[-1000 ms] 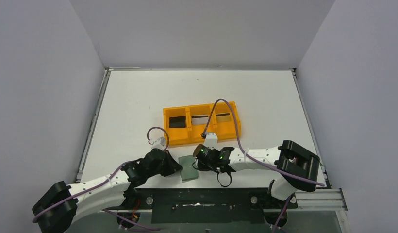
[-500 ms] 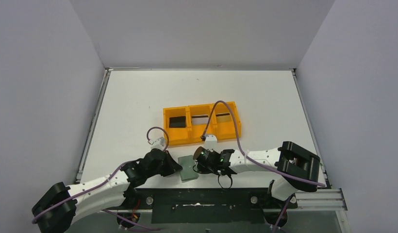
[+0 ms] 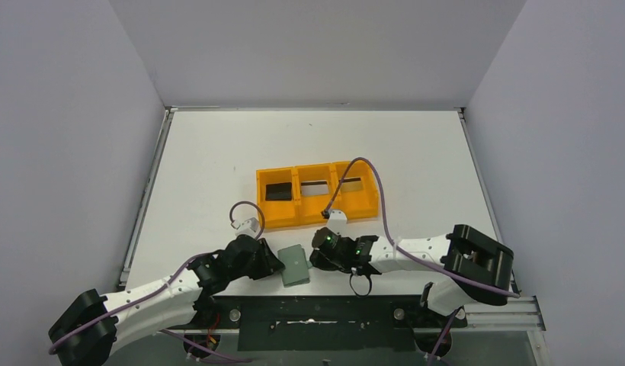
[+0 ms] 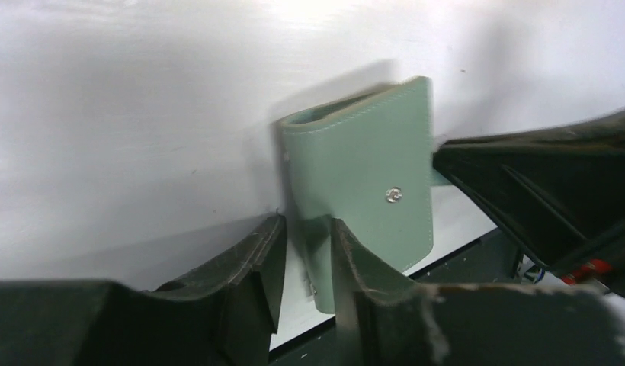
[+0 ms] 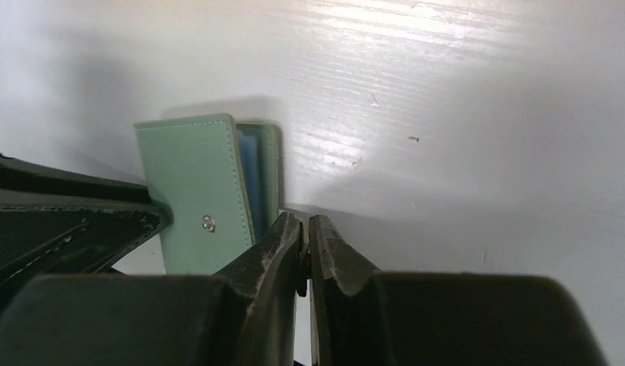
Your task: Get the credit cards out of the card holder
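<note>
The card holder (image 3: 295, 264), a grey-green folded wallet with a metal snap, lies near the table's front edge between both grippers. In the left wrist view its near edge (image 4: 363, 160) sits in the gap of my left gripper (image 4: 306, 229), whose jaws stand slightly apart with white table showing beside the leather. My right gripper (image 5: 303, 221) is pinched on the small tab at the wallet's (image 5: 187, 168) open side, where the pale blue lining shows. A black card (image 3: 277, 191), a silvery card (image 3: 315, 187) and a tan card (image 3: 350, 184) lie apart from the wallet.
The three cards lie one to a compartment in an orange three-compartment tray (image 3: 317, 216) just beyond the wallet. The black mounting rail (image 3: 317, 313) runs along the table's near edge right in front of the wallet. White walls enclose the table on three sides.
My left gripper's jaws have parted a little from the wallet. My right gripper has closed at the wallet's right edge, and its arm has shifted slightly right.
</note>
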You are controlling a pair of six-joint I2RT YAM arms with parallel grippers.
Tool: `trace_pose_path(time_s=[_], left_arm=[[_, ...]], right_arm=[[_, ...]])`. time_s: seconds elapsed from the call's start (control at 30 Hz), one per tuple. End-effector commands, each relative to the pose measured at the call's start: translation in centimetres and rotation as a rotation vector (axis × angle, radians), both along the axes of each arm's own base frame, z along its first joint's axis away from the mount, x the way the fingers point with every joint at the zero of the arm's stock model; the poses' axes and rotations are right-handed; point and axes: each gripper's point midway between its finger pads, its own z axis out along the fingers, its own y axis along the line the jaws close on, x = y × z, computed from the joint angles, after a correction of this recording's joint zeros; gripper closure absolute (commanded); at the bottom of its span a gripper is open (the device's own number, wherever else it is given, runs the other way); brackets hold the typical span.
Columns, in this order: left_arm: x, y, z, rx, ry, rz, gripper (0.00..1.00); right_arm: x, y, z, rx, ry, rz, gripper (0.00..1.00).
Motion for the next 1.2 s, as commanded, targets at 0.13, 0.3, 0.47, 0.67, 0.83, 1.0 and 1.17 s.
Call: trace_pose_path(time_s=[0.13,0.3,0.47,0.67,0.83,1.0,1.17], left_arm=[[1.2,0.1,2.0,0.048,-0.049,0.002,0.54],[1.9,-0.1,3.4,0.035,-0.092,0.010,0.46],[2.3,0.7,4.4,0.048,-0.124,0.043,0.41],[2.8,2.3,6.0,0.039,-0.177,0.118,0.32],[2.6,3.1,6.8,0.004,-0.196,0.154,0.31],[2.2,3.3,7.0,-0.020,-0.187,0.161,0.30],[2.0,2.5,7.3,-0.058,-0.185,0.135,0.30]], right_arm=[[1.4,-1.1,4.5,0.099,-0.094,-0.086,1.00],[1.5,-1.7,6.7,0.151,-0.132,-0.096,1.00],[1.5,-1.4,8.7,0.208,-0.168,-0.073,1.00],[1.7,0.6,9.6,0.231,-0.178,-0.013,1.00],[1.6,2.7,9.7,0.237,-0.168,0.028,1.00],[1.6,3.4,10.2,0.250,-0.162,-0.030,1.00],[1.8,3.1,11.6,0.258,-0.214,-0.112,1.00]])
